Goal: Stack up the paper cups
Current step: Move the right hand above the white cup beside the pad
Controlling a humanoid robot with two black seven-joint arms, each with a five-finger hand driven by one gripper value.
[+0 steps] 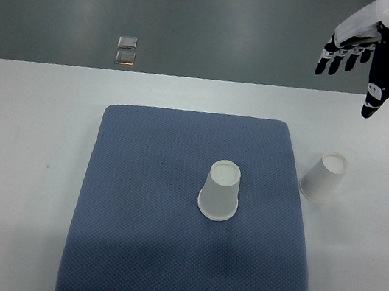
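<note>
Two plain white paper cups stand upside down, bases up and wider rims down: one cup (pixel 220 190) sits near the middle of the blue pad (pixel 131 254), the other cup (pixel 324 177) stands well apart to its right, just off the pad's edge on the white surface (pixel 20 161). The right hand (pixel 363 50) hangs in the air above the surface's far right corner, its black-and-white fingers (pixel 381 68) spread and pointing down, holding nothing.

White paper cups (pixel 221 190), blue textured mat (pixel 160 259), white table (pixel 20 161), grey floor (pixel 200 19)
</note>
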